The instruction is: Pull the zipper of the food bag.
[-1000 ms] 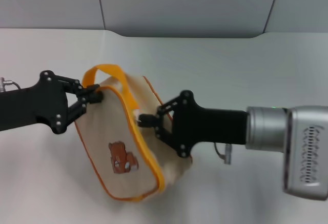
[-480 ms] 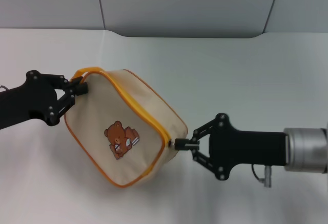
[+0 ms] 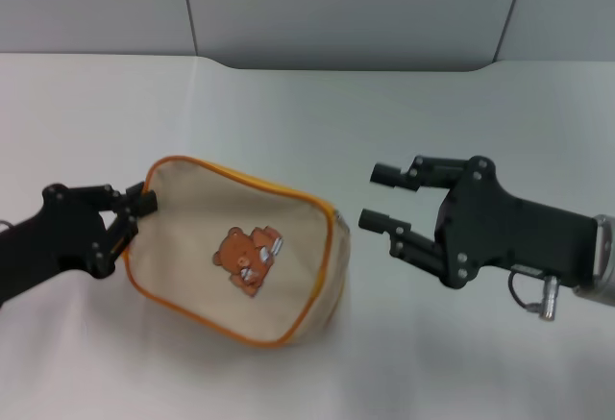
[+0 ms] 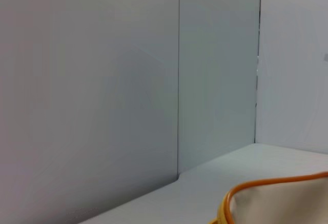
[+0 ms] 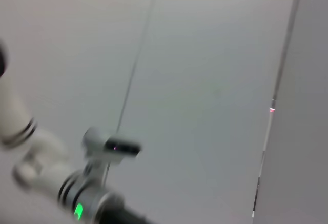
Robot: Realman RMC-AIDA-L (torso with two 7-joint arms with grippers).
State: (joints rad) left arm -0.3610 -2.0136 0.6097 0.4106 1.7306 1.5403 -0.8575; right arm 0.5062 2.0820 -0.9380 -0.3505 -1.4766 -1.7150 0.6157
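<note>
one food bag (image 3: 231, 261) lies on the white counter (image 3: 317, 122) in the lower left of the head view, its broad beige face turned up with a single brown bear picture (image 3: 250, 257) near the middle and orange piping running all round the edge. at the lower left edge of the frame the left pincer (image 3: 136, 210) sits at the bag's upper left corner, its black fingers closed together against the orange seam there, pinching the fabric. in the lower right of the frame the right pincer (image 3: 382, 197) hangs beside the bag's right end, near it but not touching, released, with its two black fingers (image 3: 389, 174) spread slightly apart and pointing toward the bag. the zipper pull cannot be made out anywhere along the seam in this view. two arms are in view, one at each side of the bag. beyond them the counter runs back to a grey panelled wall (image 3: 346, 7) across the top of the frame. the left wrist view shows one orange-piped corner of the bag at its lower right, with the counter and wall panels behind; the right wrist view shows only grey panels and a pale piece of robot hardware (image 5: 77, 183) at its lower left.
</note>
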